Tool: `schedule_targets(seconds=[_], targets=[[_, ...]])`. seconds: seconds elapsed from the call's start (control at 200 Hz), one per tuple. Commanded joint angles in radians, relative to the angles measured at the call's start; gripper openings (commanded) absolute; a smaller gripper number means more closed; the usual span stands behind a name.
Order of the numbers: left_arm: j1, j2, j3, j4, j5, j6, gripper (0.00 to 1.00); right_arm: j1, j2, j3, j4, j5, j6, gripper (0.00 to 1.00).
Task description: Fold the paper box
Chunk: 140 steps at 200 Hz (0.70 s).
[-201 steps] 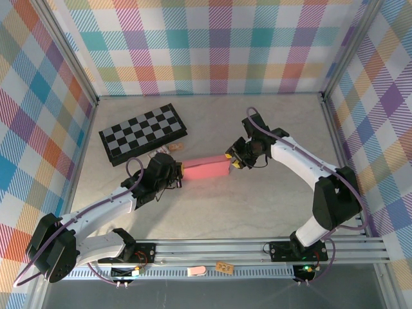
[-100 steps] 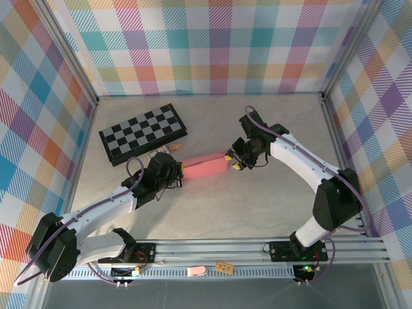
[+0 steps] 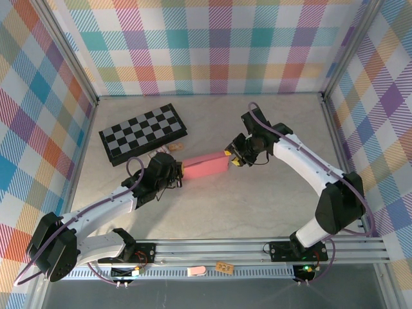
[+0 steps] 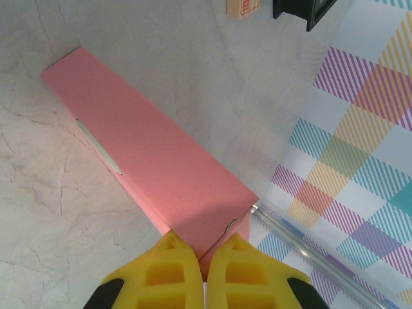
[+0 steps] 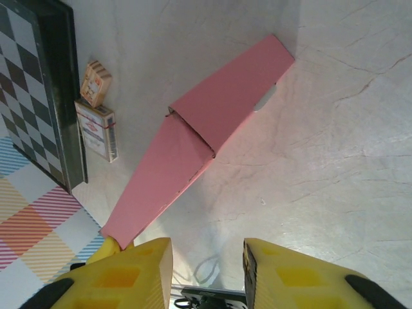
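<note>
Right gripper (image 5: 206, 257) has risen a little, jaws wide. Left gripper (image 4: 203, 261) pinches one end of the paper box (image 3: 206, 165), mid-worktop. Thin card looks light and bendy, so hold it near the creases.

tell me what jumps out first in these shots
The pink paper box lies long and narrow at mid-table. The left end effector pinches one end of it, while the right end effector hangs open by the other. A checkered board sits at the back left.
</note>
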Motion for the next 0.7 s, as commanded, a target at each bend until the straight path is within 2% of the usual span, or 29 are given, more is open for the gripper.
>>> schedule_targets(seconds=[0.0,0.265,0.495,0.695], targets=[[0.005,0.023,-0.01,-0.113,0.004,-0.203,0.01,-0.012,0.016,0.016,0.027,-0.009,0.039,0.34],[0.005,0.018,-0.01,-0.116,0.003,-0.203,0.01,-0.016,0.079,0.002,0.051,-0.009,0.04,0.33],[0.005,0.024,-0.007,-0.111,0.002,-0.203,0.01,-0.016,0.08,-0.04,-0.021,0.01,0.028,0.23],[0.005,0.027,-0.007,-0.11,0.003,-0.203,0.01,-0.023,0.094,-0.118,-0.034,0.014,0.045,0.24]])
